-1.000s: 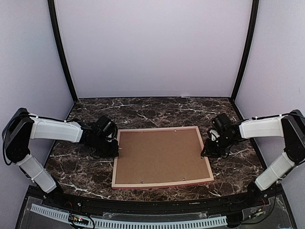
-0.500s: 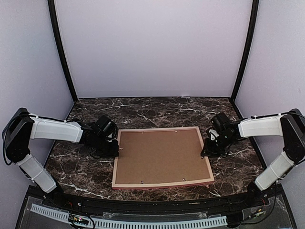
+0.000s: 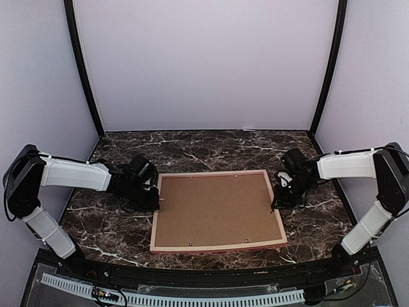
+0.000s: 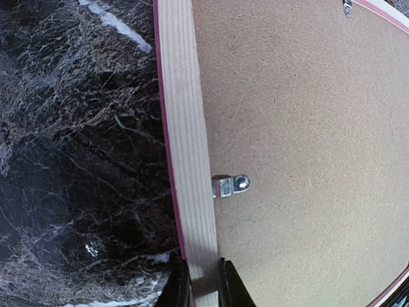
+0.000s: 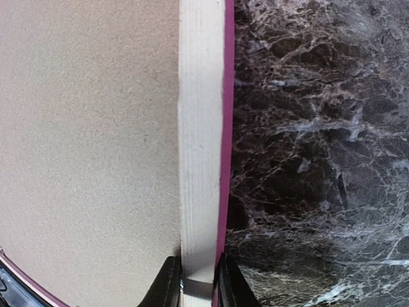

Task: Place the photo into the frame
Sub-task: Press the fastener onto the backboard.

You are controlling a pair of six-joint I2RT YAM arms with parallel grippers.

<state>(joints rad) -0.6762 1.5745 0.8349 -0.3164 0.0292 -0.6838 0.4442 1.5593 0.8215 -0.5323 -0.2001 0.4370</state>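
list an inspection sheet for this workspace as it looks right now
surface: dark marble table
job's things: frame lies back up, brown backing board set inside it, metal tab turned over the board; photo not seen
clutter: nothing seen
pincers: left pincer clamps the left rail, right pincer clamps the right rail
cables: thin wires along the arms
surroundings: pale walls, black corner posts

Lab booth: plain walls (image 3: 204, 64), marble tabletop (image 3: 211, 146).
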